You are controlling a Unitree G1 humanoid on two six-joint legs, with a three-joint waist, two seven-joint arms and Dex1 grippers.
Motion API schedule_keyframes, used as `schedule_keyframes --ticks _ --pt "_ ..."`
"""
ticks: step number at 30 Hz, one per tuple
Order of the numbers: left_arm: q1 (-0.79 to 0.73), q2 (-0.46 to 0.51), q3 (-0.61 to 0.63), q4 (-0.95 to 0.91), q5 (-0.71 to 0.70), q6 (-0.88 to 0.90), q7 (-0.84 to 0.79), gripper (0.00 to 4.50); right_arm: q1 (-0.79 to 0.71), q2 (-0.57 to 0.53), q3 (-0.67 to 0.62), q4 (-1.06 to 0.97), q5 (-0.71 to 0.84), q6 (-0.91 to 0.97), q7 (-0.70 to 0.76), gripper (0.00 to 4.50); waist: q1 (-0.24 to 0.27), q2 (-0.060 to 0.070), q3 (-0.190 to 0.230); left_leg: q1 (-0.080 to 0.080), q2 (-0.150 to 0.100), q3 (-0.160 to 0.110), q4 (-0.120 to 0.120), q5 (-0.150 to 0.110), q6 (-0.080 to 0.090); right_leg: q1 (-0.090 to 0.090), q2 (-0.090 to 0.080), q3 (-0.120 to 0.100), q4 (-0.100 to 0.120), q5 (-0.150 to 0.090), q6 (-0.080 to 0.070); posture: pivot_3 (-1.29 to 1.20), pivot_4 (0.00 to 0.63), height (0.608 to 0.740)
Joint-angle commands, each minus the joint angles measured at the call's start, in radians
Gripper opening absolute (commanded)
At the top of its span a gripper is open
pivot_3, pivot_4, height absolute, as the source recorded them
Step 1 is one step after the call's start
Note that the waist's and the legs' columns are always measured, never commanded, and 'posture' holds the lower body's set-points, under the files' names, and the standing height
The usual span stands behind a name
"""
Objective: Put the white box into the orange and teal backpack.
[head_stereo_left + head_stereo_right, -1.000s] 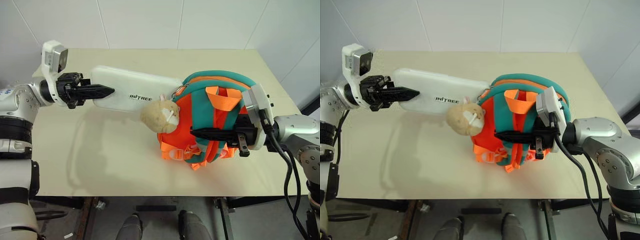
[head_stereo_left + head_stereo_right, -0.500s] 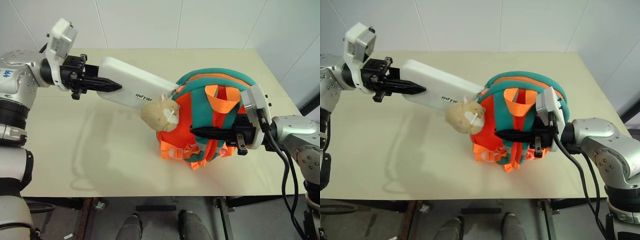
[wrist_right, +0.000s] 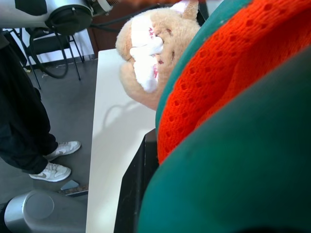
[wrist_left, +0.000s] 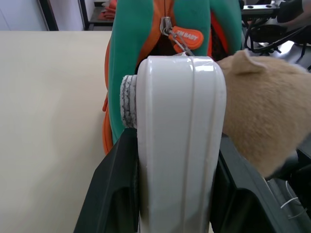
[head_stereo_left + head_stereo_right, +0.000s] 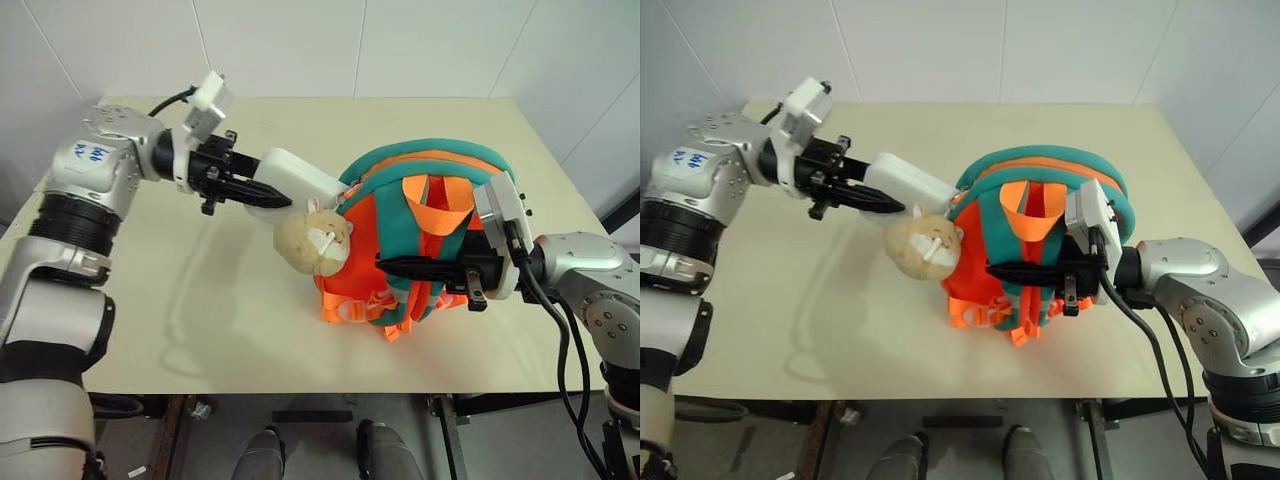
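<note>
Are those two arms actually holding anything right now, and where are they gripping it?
The left gripper holds the flat white box by its near end. The right gripper is shut on a teal strap of the orange and teal backpack.

One white box, one backpack

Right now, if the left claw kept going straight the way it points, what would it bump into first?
The left claw grips the white box, whose far end already sits at the backpack opening. Going on, the box would slide inside; the claw itself would probably meet the plush head first, though depth is unclear.
</note>
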Motion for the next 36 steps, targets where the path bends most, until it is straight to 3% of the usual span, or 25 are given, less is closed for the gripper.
schedule_keyframes --ticks 1,9,15,19,20,29,33,36 --pt "-0.009 -0.074 0.035 -0.043 0.06 0.035 -0.038 1.32 -0.019 0.01 -0.013 -0.013 -0.003 -0.023 -0.007 0.0 -0.001 0.0 0.0 0.0 0.0 0.0 0.0 0.0 0.0 0.0 0.0 0.0 0.0 0.0 0.0 0.0 0.15 0.74" --pt "0.039 -0.294 0.113 -0.077 0.162 0.065 0.119 1.32 -0.017 0.022 -0.012 -0.015 -0.009 -0.019 -0.016 0.0 0.0 0.0 0.0 0.0 0.0 0.0 0.001 0.0 0.0 0.0 0.0 0.0 0.001 0.0 0.0 0.0 0.15 0.74" --pt "0.058 -0.402 0.136 -0.092 0.237 0.043 0.203 1.32 -0.025 0.033 -0.007 -0.013 -0.02 -0.019 -0.021 0.0 0.002 0.0 0.0 0.0 0.0 0.0 0.004 0.0 0.0 0.0 0.0 0.0 0.002 0.0 0.0 0.0 0.15 0.74" --pt "0.075 -0.422 0.135 -0.124 0.261 0.088 0.193 1.32 -0.03 0.041 -0.008 -0.013 -0.022 -0.016 -0.025 0.0 0.003 0.0 0.0 0.0 -0.001 0.0 0.008 0.0 0.001 0.003 0.0 0.0 0.002 0.001 0.002 0.0 0.15 0.74" --pt "0.08 -0.42 0.131 -0.138 0.261 0.101 0.176 2.02 -0.03 0.042 -0.008 -0.013 -0.024 -0.015 -0.025 0.0 0.002 0.0 0.0 0.0 -0.001 0.0 0.008 0.0 0.001 0.003 0.0 0.0 0.002 0.001 0.002 0.0 0.15 0.74" --pt "0.079 -0.398 0.185 -0.165 0.266 0.18 0.194 4.49 -0.04 0.054 -0.001 0.003 -0.037 -0.02 -0.023 0.0 -0.001 0.0 0.0 0.0 -0.001 0.0 0.008 0.0 0.001 0.003 0.0 0.0 0.002 0.001 0.002 0.0 0.15 0.74" --pt "0.077 -0.355 0.255 -0.222 0.212 0.271 0.192 4.49 -0.046 0.059 0.002 0.01 -0.044 -0.022 -0.021 0.0 -0.002 0.0 0.0 0.0 -0.001 0.0 0.008 0.0 0.001 0.003 0.0 0.0 0.002 0.001 0.002 0.0 0.15 0.74" --pt "0.114 -0.263 0.301 -0.314 0.218 0.269 0.198 4.49 -0.045 0.06 0.001 0.011 -0.049 -0.024 -0.02 0.0 -0.005 0.001 0.001 0.0 -0.001 0.0 0.007 -0.001 0.001 0.003 0.0 0.001 0.002 0.001 0.002 0.0 0.15 0.74"
